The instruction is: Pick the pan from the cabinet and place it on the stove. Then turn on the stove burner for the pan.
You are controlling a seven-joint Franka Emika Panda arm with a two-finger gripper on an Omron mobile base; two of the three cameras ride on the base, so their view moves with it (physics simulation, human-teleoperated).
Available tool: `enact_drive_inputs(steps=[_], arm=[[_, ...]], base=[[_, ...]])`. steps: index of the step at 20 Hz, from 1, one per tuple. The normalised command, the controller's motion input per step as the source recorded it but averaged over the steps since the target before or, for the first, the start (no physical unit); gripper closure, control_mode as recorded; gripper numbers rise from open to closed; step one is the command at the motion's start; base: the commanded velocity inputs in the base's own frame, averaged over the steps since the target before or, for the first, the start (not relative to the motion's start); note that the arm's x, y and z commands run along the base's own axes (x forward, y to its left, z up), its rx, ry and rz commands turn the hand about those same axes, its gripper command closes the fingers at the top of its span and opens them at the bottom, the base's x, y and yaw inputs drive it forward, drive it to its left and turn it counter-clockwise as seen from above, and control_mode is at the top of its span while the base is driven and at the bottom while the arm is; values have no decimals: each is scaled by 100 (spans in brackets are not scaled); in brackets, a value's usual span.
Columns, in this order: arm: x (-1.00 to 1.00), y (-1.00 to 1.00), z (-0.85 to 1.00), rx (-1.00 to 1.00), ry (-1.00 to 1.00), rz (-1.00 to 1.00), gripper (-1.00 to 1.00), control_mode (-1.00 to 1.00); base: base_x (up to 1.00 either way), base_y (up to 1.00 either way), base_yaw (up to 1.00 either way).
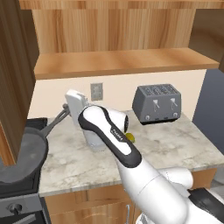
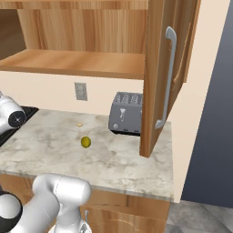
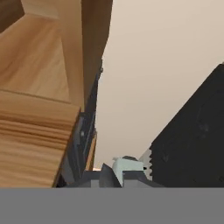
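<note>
The pan (image 1: 21, 151), dark grey and round, lies low over the black stove (image 1: 19, 186) at the far left. Its thin handle (image 1: 54, 123) slants up and to the right. My gripper (image 1: 65, 110) is shut on the end of that handle, just in front of the beige wall. I cannot tell whether the pan rests on the grate or hangs just above it. The cabinet (image 1: 122, 61) stands open above the counter with a bare wooden shelf. Its right door (image 2: 166, 77) is swung out. In the hand view a dark mass (image 3: 192, 140) lies to the right of wood panels (image 3: 39, 109).
A grey four-slot toaster (image 1: 157, 103) stands at the back right of the marble counter (image 1: 175, 144). A small yellow-green fruit (image 2: 85, 142) lies mid-counter, near my forearm. The stove's front knob (image 1: 15, 209) is at the lower left. A wall outlet (image 1: 96, 91) sits behind my hand.
</note>
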Motion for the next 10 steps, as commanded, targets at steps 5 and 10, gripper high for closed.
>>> enact_drive_inputs(steps=[5,10], arm=[[41,33,-40,0,0,0,100,-100],[40,34,-43,0,0,0,100,-100]], base=[[0,0,0],[0,0,0]])
